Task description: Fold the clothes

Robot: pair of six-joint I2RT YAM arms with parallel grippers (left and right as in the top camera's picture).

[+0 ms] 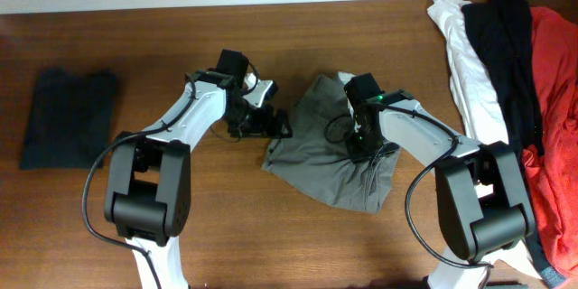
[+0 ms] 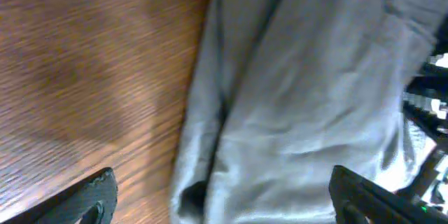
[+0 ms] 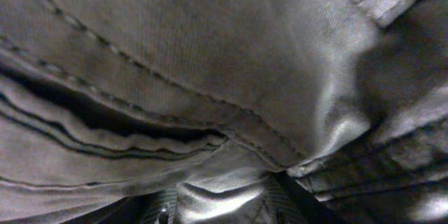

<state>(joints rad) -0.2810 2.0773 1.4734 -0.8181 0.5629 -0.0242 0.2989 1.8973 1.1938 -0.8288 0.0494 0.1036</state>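
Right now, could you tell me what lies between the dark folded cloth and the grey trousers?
Overhead: bare table and the left arm.

The clothes (image 1: 318, 170), a single grey-khaki woven garment with stitched seams, lie crumpled in a loose heap mid-surface (image 1: 181, 45), with layers overlapping, edges uneven and creases throughout.

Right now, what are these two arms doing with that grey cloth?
Two robot arms are working on a crumpled grey-khaki garment in the middle of the table; it is not yet folded. The left gripper is open at the garment's left edge. The right gripper is pressed into the fabric; whether it grips is unclear. Other clothes lie at the right.
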